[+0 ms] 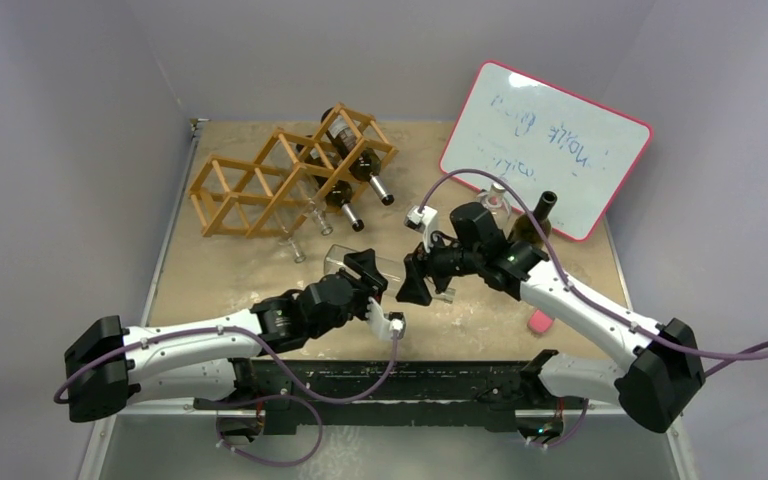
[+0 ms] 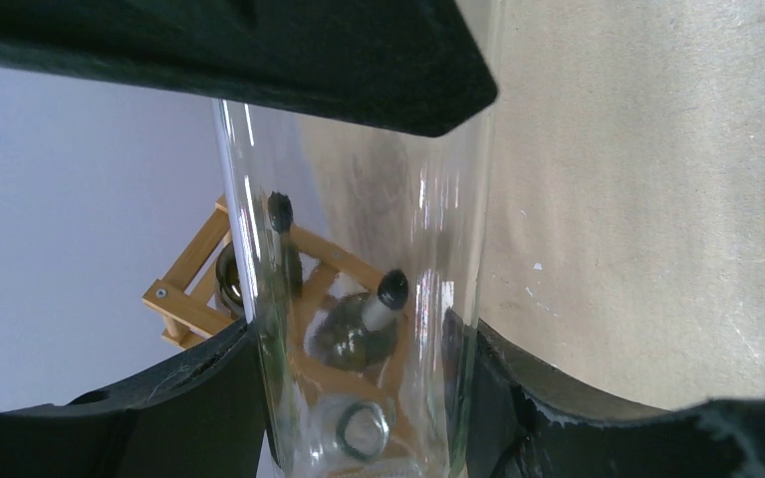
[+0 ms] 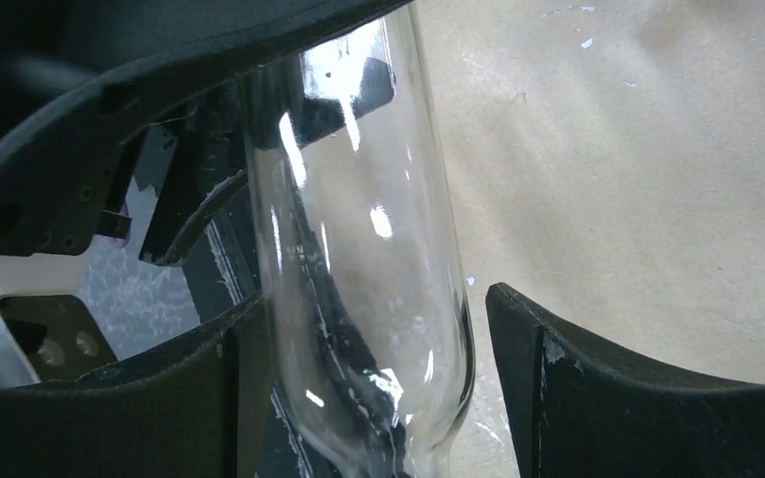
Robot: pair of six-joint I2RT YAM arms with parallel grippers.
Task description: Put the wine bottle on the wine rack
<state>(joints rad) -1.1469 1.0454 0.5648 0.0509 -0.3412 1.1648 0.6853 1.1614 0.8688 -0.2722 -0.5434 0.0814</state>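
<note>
A clear glass wine bottle (image 1: 345,259) lies level above the table's middle, between my two grippers. My left gripper (image 1: 368,268) is shut on its body; in the left wrist view both fingers (image 2: 229,388) press the glass (image 2: 359,249). My right gripper (image 1: 416,281) is open around the bottle's shoulder (image 3: 369,299); one finger touches the glass and the other finger (image 3: 558,378) stands apart from it. The wooden wine rack (image 1: 260,185) stands at the back left and holds two dark bottles (image 1: 355,150). It also shows through the glass in the left wrist view (image 2: 189,289).
A pink-framed whiteboard (image 1: 545,150) leans at the back right. A dark bottle (image 1: 538,218) and a clear bottle (image 1: 497,200) stand upright in front of it, behind my right arm. A pink eraser (image 1: 540,321) lies near the right arm.
</note>
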